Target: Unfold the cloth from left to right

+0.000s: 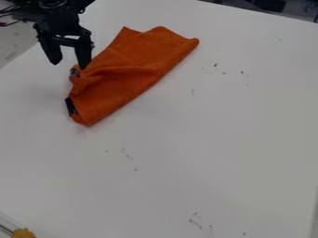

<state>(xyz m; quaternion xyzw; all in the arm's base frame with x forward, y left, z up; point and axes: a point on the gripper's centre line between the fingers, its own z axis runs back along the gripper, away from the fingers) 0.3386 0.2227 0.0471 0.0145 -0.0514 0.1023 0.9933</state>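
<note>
Holding two jaws apart on one black metal gripper (69,65) beside one folded orange cloth (124,65) on one flat white table (217,139).

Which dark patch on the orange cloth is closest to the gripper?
The upper, smaller patch, just below the gripper in view; the lower patch sits near the bottom corner of the cloth.

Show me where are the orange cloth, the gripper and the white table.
Orange cloth (136,56): camera view, upper middle of the fabric.
Gripper (69,65): camera view, midway between the fingertips.
White table (217,139): camera view, bare part of the top.
</note>
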